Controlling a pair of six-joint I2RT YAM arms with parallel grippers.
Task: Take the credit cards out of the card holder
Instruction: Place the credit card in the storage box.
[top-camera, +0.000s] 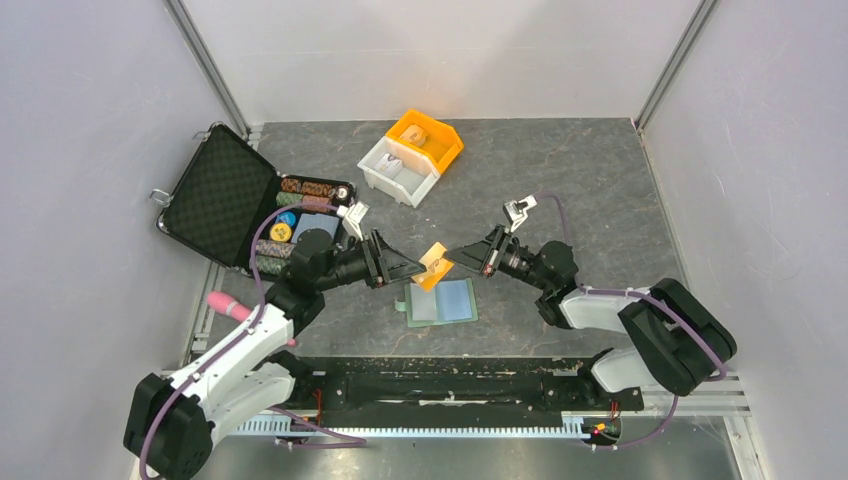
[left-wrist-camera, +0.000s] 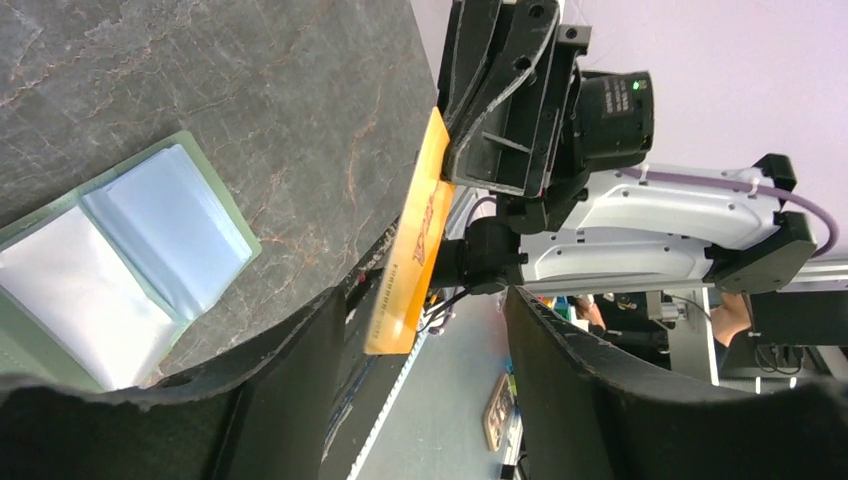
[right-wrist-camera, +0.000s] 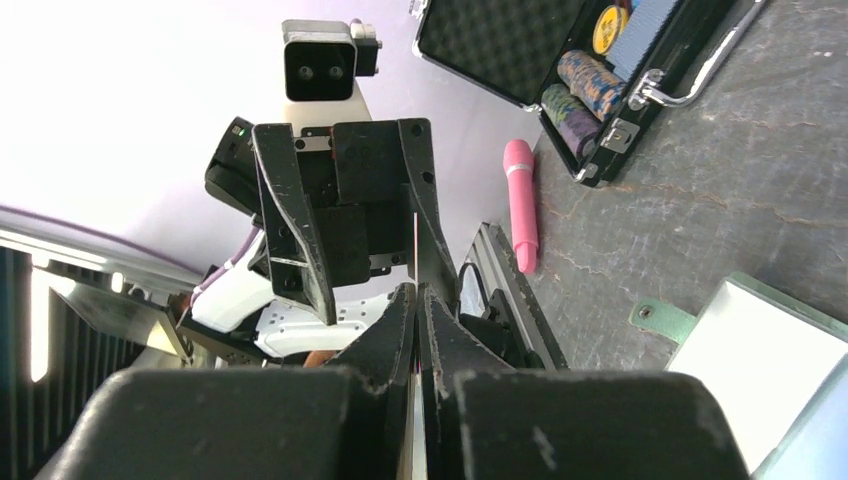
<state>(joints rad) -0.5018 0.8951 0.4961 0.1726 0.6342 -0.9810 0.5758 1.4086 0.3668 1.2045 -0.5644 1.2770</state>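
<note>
The orange credit card (top-camera: 435, 265) hangs in the air above the table, and my right gripper (top-camera: 462, 262) is shut on its right end. It shows edge-on between the shut jaws in the right wrist view (right-wrist-camera: 416, 290). My left gripper (top-camera: 405, 268) is open. In the left wrist view the card's (left-wrist-camera: 412, 245) free end lies between the left gripper's (left-wrist-camera: 425, 298) spread fingers, close to one finger, and I cannot tell whether it touches. The sage-green card holder (top-camera: 440, 302) lies open on the table below the card. Its right pocket looks blue (top-camera: 458, 300). The holder also shows in the left wrist view (left-wrist-camera: 120, 270).
An open black foam-lined case (top-camera: 225, 195) with poker chips (top-camera: 305, 188) stands at the left. A pink pen-like object (top-camera: 228, 305) lies near the left edge. A white bin (top-camera: 398, 170) and an orange bin (top-camera: 425, 138) stand at the back.
</note>
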